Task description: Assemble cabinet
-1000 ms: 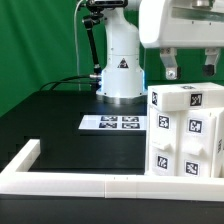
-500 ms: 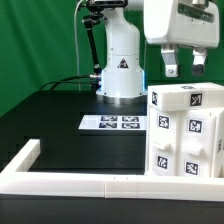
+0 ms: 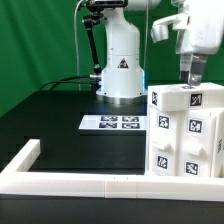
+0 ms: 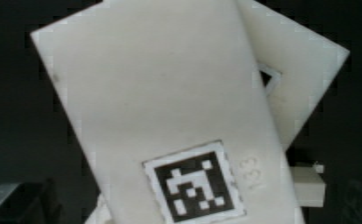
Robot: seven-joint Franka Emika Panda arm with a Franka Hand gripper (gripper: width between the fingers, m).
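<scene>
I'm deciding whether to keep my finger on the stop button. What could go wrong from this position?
1. The hand hangs close above the cabinet; a descent slightly off could strike its top edge and push it.
2. The cabinet sits against the white rail, so a push might jam or tilt it.
3. The wrist view shows mostly white panels and a tag, so alignment is hard to check.

White tagged cabinet (image 3: 187, 133) upright by rail

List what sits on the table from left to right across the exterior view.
White rail's short arm → marker board → cabinet, with the gripper hanging just above its top.
</scene>
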